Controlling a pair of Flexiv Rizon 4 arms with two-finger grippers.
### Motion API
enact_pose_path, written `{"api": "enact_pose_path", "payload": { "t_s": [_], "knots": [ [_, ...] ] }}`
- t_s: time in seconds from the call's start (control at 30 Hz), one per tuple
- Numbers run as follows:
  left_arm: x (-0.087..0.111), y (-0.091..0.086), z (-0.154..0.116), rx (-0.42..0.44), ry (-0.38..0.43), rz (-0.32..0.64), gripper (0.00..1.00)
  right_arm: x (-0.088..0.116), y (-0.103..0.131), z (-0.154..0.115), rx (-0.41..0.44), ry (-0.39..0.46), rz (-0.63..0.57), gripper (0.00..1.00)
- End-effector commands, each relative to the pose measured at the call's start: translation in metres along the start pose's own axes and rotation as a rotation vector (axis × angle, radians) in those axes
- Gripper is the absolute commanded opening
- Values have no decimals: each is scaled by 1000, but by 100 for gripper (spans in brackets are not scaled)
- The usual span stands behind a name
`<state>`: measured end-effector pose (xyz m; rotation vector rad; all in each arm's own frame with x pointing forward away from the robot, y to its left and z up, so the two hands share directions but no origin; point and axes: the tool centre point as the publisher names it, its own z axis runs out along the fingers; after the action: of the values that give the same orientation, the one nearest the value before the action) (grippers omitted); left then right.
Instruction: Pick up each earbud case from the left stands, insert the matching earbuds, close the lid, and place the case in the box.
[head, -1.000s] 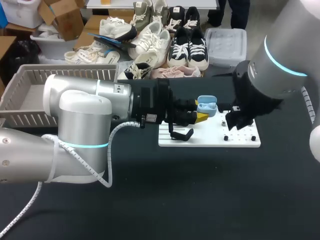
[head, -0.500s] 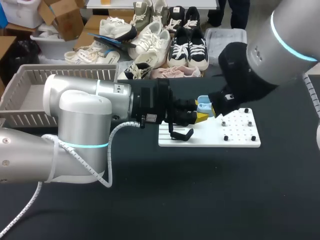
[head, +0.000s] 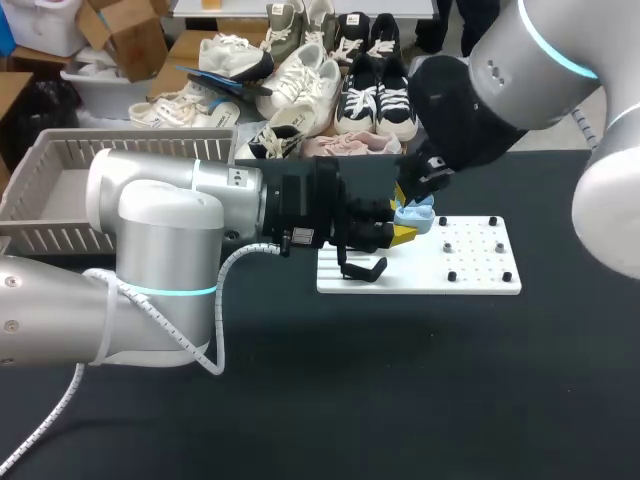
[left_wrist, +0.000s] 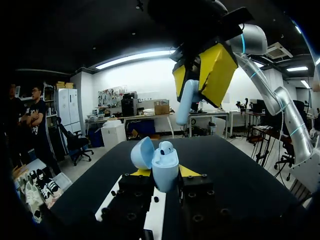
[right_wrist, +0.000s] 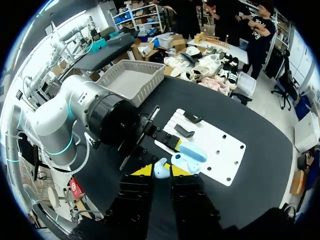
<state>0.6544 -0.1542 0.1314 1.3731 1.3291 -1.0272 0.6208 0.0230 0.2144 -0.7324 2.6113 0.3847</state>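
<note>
Earbud case (left_wrist: 165, 167), light blue, lid standing open, seated earbud (left_wrist: 166, 148) showing inside: left gripper (head: 404, 234) is holding it upright, jaws clamping its sides, near the white stand board (head: 470, 262) on the tabletop. Loose earbud (left_wrist: 186, 102), light blue: right gripper (left_wrist: 196, 80) is pinching it between its jaws, just above the case. White label (head: 303, 238) on the left arm's wrist is showing print too small to read.

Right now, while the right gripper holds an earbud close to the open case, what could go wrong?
1. The right gripper holds the earbud somewhat to one side of the case. If it is lowered like this, it may strike the rim or the seated earbud.
2. The left gripper pinches only the lower part of the case, so a hard push might tilt it.
3. The right gripper could knock the open lid.
</note>
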Motion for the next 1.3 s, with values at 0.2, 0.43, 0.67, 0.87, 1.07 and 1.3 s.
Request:
{"api": "enact_pose_path", "payload": {
  "t_s": [0.2, 0.43, 0.67, 0.87, 1.07, 1.3],
  "knots": [
    [0, -1, 1, -8, -1, 1, 0, -10, -4, 12, 47, 76, -50, 0],
    [0, -1, 1, -8, -1, 1, 0, -2, -18, 18, 104, 119, -61, 0],
    [0, -1, 1, -8, -1, 1, 0, -1, -24, 20, 113, 127, -49, 0],
    [0, -1, 1, -8, -1, 1, 0, 0, -22, 21, 107, 125, -53, 0],
    [0, -1, 1, -8, -1, 1, 0, 3, -19, 20, 104, 126, -65, 0],
    [0, -1, 1, -8, -1, 1, 0, 5, -20, 24, 117, 139, -66, 0]
  ]
}}
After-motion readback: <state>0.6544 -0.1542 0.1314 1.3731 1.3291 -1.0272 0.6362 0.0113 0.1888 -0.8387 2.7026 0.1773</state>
